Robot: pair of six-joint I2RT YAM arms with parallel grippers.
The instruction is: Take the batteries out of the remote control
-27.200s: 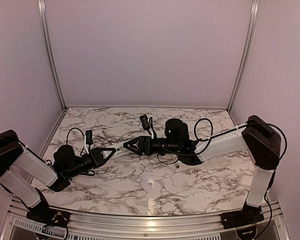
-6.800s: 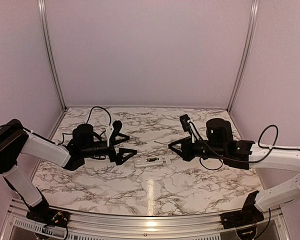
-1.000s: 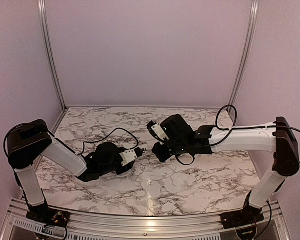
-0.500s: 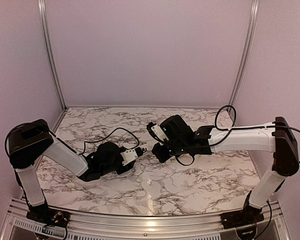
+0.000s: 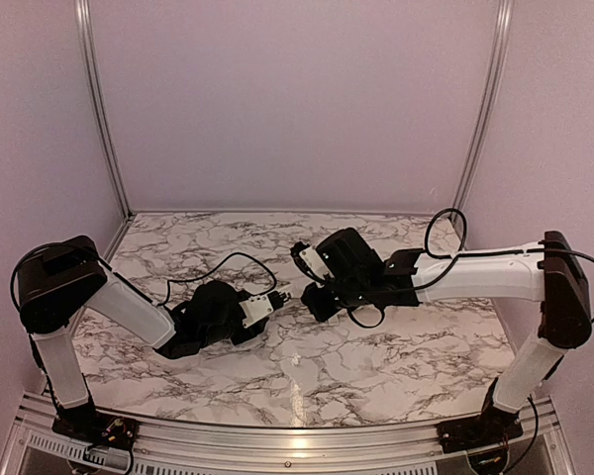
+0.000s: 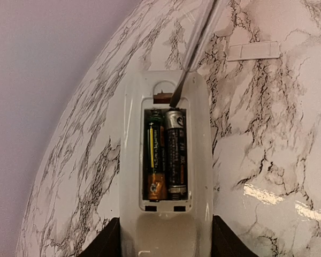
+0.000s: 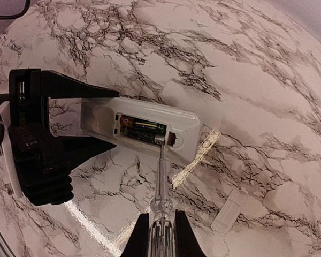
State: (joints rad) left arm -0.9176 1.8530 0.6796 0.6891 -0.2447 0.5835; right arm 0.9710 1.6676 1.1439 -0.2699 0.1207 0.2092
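Note:
The white remote control (image 6: 131, 160) is held at its near end, battery side up, with my left gripper (image 6: 166, 243) shut on it. Its dark recess is uncovered and the two batteries (image 6: 166, 152) lie in it side by side. In the right wrist view the remote control (image 7: 182, 126) lies ahead with the batteries (image 7: 142, 130) showing. My right gripper (image 7: 161, 235) is shut on a thin grey rod (image 7: 161, 176). The rod's tip rests at the metal end of one battery, at the far end of the recess. From above, both grippers meet at mid-table (image 5: 287, 297).
A small flat white cover piece (image 7: 229, 210) lies on the marble table (image 7: 267, 80) to the right of the remote; the left wrist view has the cover piece (image 6: 253, 51) at the upper right. Purple walls (image 5: 297, 99) close in the back and sides.
Nothing has visibly moved in the last second. Several seconds ago the remote lay on the table between the two grippers; now the left gripper holds it and the rod tip is in the recess.

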